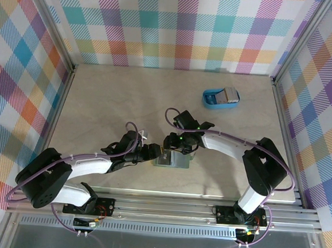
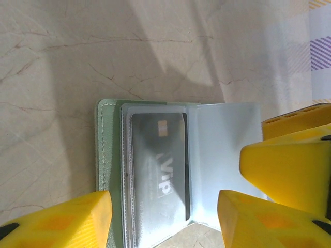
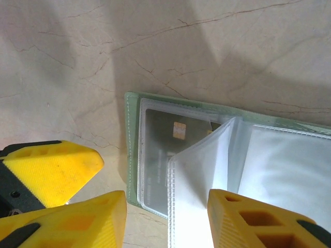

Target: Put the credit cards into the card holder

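The card holder (image 1: 173, 161), a small flat sage-green wallet of soft material, lies open on the pale marble-patterned tabletop (image 1: 110, 102), near the front edge and about midway between the two arm bases. The left wrist view shows its stitched green cover (image 2: 108, 150) facing up, with clear plastic sleeves (image 2: 222, 144) fanned across it. A grey card (image 2: 158, 165) with a gold chip and the letters "VIP" sits inside the sleeve that lies flat on the cover. In the right wrist view the same grey card (image 3: 160, 134) shows beneath the plastic, and one clear sleeve (image 3: 199, 170) stands lifted at a slant over it while the rest lie flat to the right. The left gripper (image 2: 163, 206) hangs low over the card holder (image 3: 132, 155) with its yellow fingers (image 2: 57, 222) spread apart, one over the green edge and the other over the sleeves, clenching nothing; whether they touch the wallet I cannot tell. The right gripper (image 3: 166, 206) is partly closed, with its yellow fingers (image 3: 264, 222) still apart and the raised sleeve between them, close to one finger. From above, both grippers meet at the wallet, the left gripper (image 1: 152, 153) at its left side and the right gripper (image 1: 170, 144) just behind it. Well apart, toward the far right of the table, a bright blue plastic tray (image 1: 211, 99) holds pale cards (image 1: 230, 95).
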You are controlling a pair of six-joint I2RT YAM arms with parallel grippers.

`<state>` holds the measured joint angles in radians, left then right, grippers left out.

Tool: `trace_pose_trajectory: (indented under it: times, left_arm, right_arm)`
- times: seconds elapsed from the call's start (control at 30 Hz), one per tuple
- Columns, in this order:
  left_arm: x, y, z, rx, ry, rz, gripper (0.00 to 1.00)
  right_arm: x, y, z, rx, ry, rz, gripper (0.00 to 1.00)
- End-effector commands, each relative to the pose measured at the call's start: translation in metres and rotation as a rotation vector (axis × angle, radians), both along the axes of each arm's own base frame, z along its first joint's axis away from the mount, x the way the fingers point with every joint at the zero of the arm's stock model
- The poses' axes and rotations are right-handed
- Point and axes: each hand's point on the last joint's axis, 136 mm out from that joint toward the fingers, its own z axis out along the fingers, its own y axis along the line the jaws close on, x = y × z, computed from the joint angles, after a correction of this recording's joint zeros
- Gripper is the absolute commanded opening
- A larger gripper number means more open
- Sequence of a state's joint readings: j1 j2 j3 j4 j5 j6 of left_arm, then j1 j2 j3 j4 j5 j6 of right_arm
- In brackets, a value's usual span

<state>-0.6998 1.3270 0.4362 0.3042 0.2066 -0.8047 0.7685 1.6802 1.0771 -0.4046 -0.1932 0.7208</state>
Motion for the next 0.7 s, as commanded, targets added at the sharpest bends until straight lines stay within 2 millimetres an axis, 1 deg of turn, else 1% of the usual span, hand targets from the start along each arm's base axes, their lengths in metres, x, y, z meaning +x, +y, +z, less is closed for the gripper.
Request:
trace_pose_trajectory:
  times: [0.0, 0.1, 0.27, 0.4, 0.47, 0.6, 0.67]
  left_arm:
    - [-0.004, 0.005, 0.000, 0.007, 0.007, 0.016, 0.56]
    - [-0.004, 0.002, 0.003, -0.006, 0.007, 0.003, 0.56]
    - [-0.008, -0.021, 0.018, -0.106, -0.029, -0.099, 0.56]
    - [-0.013, -0.031, 0.018, -0.107, -0.029, -0.151, 0.54]
    - [-0.012, -0.031, 0.016, -0.100, -0.024, -0.144, 0.53]
    - [-0.009, -0.021, 0.008, -0.059, -0.018, -0.094, 0.52]
    - [-0.009, -0.018, 0.006, -0.043, -0.014, -0.079, 0.52]
  right_arm:
    - [-0.002, 0.007, -0.003, 0.019, 0.017, 0.010, 0.46]
    - [-0.002, 0.010, -0.006, 0.027, 0.025, 0.012, 0.46]
    - [-0.001, 0.014, -0.009, 0.036, 0.034, 0.013, 0.46]
    - [-0.001, 0.014, -0.011, 0.030, 0.034, 0.013, 0.46]
    - [-0.001, 0.013, -0.012, 0.027, 0.035, 0.013, 0.46]
    - [0.000, 0.011, -0.014, 0.019, 0.036, 0.010, 0.46]
    - [0.000, 0.009, -0.011, 0.010, 0.022, 0.010, 0.46]
